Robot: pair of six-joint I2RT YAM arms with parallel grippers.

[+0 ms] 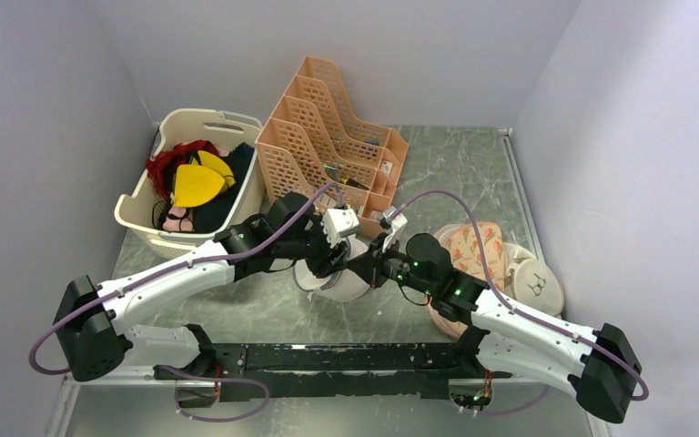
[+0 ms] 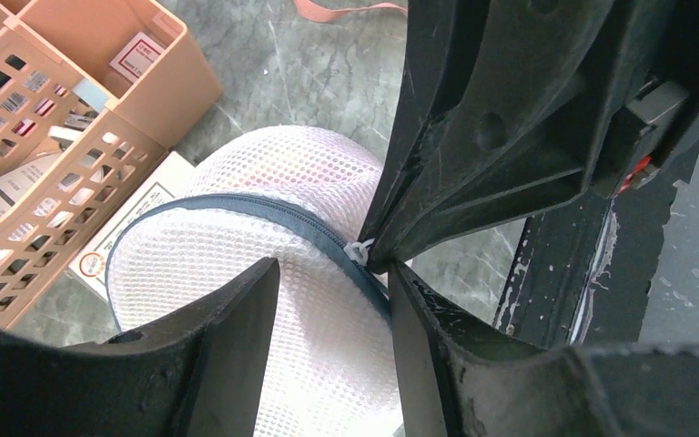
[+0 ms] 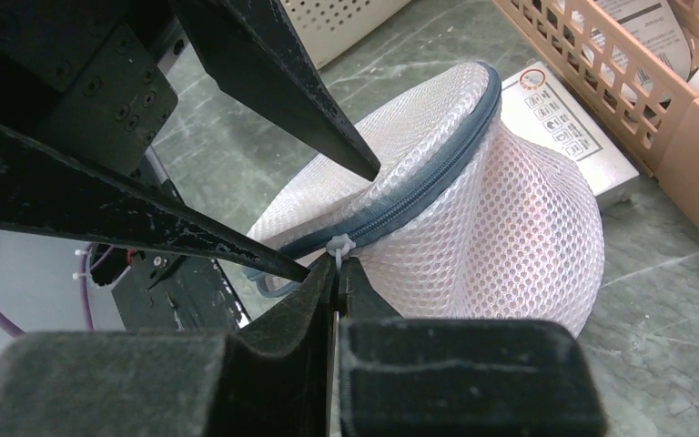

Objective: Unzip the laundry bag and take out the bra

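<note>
The laundry bag (image 1: 353, 284) is a whitish mesh drum lying on the table between the two arms. Its grey zip (image 3: 437, 173) runs closed along the rim. My right gripper (image 3: 338, 264) is shut on the small white zip pull (image 3: 339, 246). My left gripper (image 2: 332, 273) is open over the mesh (image 2: 237, 246), its right finger close against the zip beside the pull (image 2: 361, 251). A pale pink tint shows through the mesh, but the bra is hidden from view.
A peach file organiser (image 1: 328, 137) stands just behind the bag, with a white printed box (image 3: 569, 137) at its foot. A cream basket (image 1: 141, 214) of red, yellow and black clothes is at back left. A peach printed pad (image 1: 473, 248) and white discs (image 1: 539, 284) lie on the right.
</note>
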